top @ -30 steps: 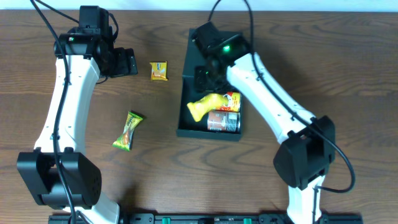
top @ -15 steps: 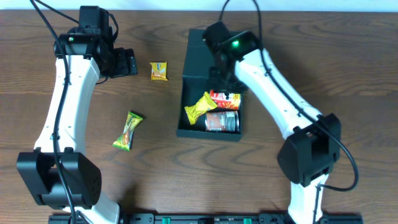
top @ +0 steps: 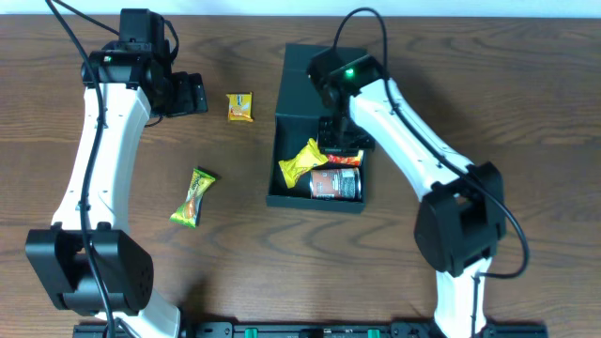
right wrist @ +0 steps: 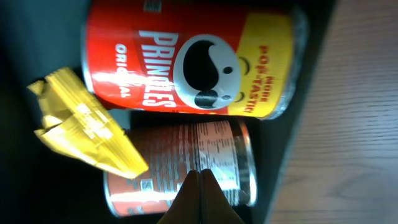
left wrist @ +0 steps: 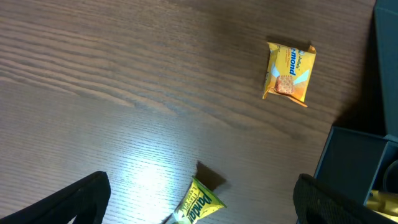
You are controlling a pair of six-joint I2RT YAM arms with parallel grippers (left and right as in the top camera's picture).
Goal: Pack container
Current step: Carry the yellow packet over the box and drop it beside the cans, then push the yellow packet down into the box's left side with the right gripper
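The dark container lies open in the middle of the table, its flap lid folded back at the far end. Inside are a red Pringles can, a brown can and a crumpled yellow packet. My right gripper hovers over the cans with its jaws pressed together and nothing between them; overhead it sits above the red can. My left gripper hangs wide open and empty over bare table at the far left, high above a green-yellow packet.
An orange-yellow packet lies between the left gripper and the container. The green-yellow packet lies nearer the front left. The container's corner shows at the right edge of the left wrist view.
My right gripper has moved from the container's far end to over the cans and closed fully. The yellow packet has settled a little leftward in the container. The left arm is still.
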